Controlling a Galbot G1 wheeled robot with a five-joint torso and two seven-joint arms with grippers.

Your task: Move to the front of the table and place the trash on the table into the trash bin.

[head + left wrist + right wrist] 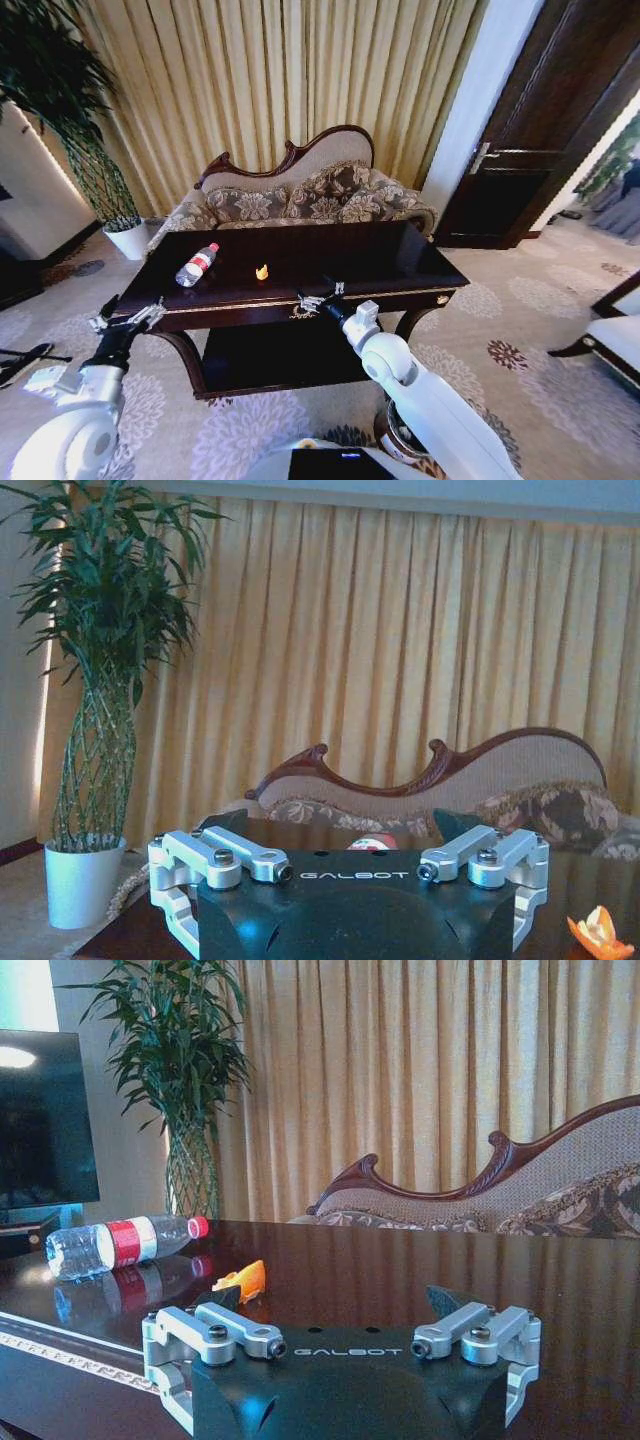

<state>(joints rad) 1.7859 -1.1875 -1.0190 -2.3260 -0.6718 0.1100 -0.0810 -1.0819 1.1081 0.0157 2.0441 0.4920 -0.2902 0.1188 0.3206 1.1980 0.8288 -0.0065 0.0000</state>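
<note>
The dark glossy table (400, 262) stands right in front of me. On its left part lies a clear bottle (197, 265) with a red cap, and a tiny orange scrap (262, 271) sits to its right. My left gripper (128, 312) hovers open off the table's front left corner. My right gripper (320, 293) is open at the front edge near the gold ornament, empty. The right wrist view shows the bottle (120, 1243) and the scrap (245, 1280) just beyond the right gripper (340, 1305). The brown trash bin (392, 440) peeks out on the floor beside my right arm.
A patterned sofa (300, 195) stands behind the table before gold curtains. A tall plant in a white pot (128, 238) is at the far left, a dark door (540, 130) at the right, a chair (610, 335) at the right edge. Carpet surrounds the table.
</note>
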